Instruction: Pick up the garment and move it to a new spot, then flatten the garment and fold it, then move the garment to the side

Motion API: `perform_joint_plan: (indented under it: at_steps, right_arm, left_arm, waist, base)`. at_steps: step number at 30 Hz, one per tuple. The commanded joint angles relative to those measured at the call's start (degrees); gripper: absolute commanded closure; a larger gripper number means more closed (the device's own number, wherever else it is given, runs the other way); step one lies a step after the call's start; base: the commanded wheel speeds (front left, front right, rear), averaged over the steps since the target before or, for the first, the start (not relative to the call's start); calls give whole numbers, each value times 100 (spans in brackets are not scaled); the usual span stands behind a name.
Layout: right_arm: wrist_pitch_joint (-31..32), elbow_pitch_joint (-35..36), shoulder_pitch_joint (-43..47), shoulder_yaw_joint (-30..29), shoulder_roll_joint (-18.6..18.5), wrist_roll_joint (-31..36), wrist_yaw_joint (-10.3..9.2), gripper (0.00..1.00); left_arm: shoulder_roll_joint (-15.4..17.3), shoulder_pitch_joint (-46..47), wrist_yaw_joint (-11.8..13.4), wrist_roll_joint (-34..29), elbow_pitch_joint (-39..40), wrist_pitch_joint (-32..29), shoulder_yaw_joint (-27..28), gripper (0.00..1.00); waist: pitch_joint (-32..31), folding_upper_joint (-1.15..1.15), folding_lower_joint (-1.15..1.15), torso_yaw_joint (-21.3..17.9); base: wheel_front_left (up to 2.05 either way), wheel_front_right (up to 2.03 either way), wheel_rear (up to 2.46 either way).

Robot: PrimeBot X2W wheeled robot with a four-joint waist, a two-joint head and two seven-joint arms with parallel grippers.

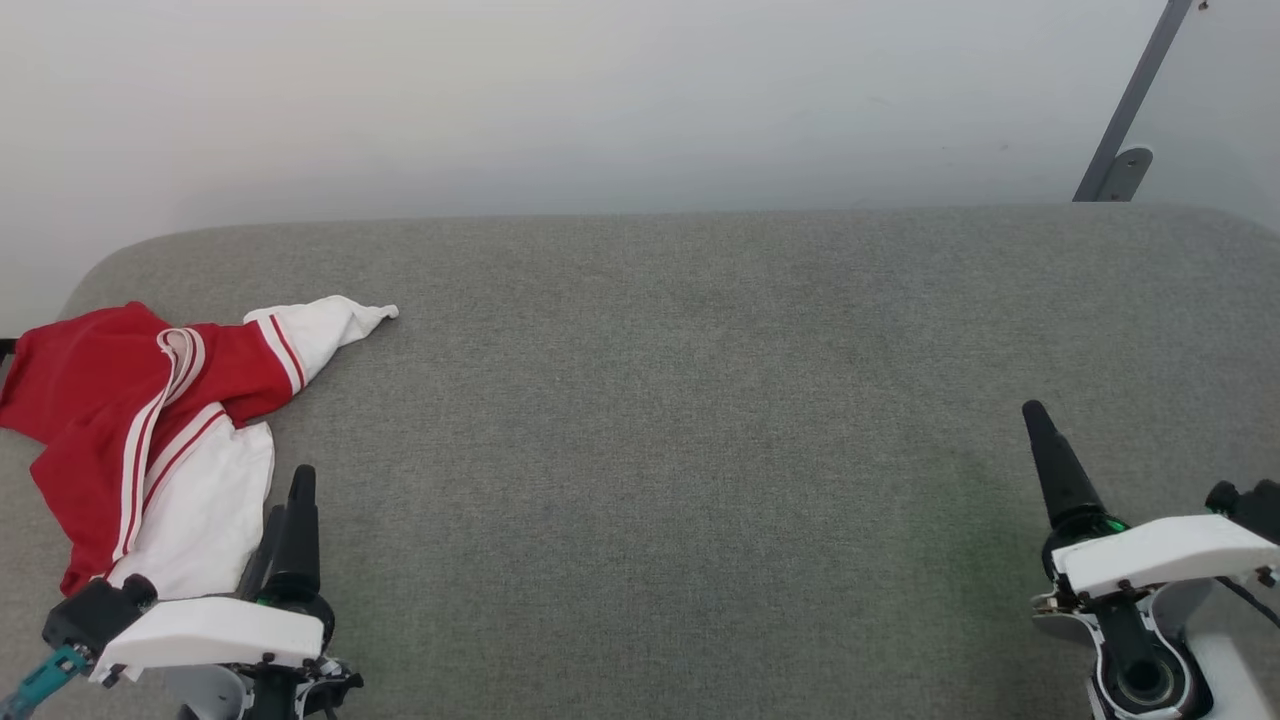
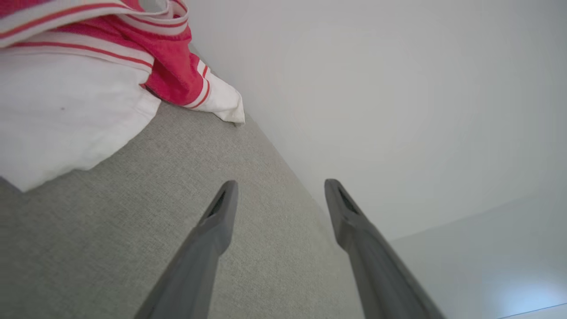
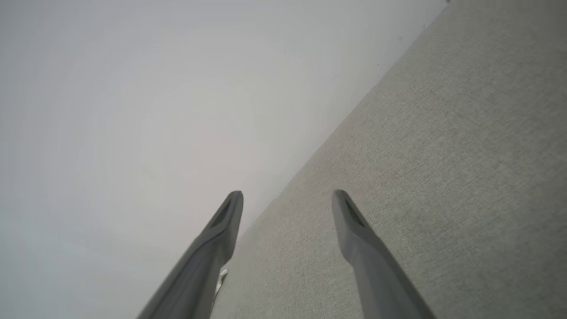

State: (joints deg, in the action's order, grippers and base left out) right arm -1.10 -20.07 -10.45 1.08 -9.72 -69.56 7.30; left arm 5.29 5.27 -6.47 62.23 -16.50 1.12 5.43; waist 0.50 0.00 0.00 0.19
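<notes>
The garment (image 1: 150,430), red with white end panels and thin red-and-white stripes, lies crumpled at the far left of the grey fabric surface (image 1: 680,400). My left gripper (image 1: 295,490) hovers at the lower left, just right of the garment's white panel, apart from it. In the left wrist view the garment (image 2: 88,75) fills the upper left, and the left gripper (image 2: 279,188) is open with nothing between its fingers. My right gripper (image 1: 1035,415) stands at the lower right, far from the garment. The right wrist view shows the right gripper (image 3: 288,199) open and empty.
A pale wall rises behind the grey surface's far edge. A grey metal bracket (image 1: 1125,130) leans against the wall at the upper right. The surface's rounded left corner (image 1: 100,270) is near the garment.
</notes>
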Motion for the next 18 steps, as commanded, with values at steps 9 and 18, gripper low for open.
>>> perform_joint_plan:
  at_steps: [9,18]
  right_arm:
    - [-239,14,-299,68,-129,1089,21,0]
    - [-412,-65,-387,125,-271,2100,23,0]
  left_arm:
    - [136,127,182,-1267,128,234,-151,0]
    - [284,67,378,-2103,226,409,-330,0]
  waist:
    - [8,0,0,8]
    - [-8,0,0,11]
  base:
    - [0,0,0]
    - [0,0,0]
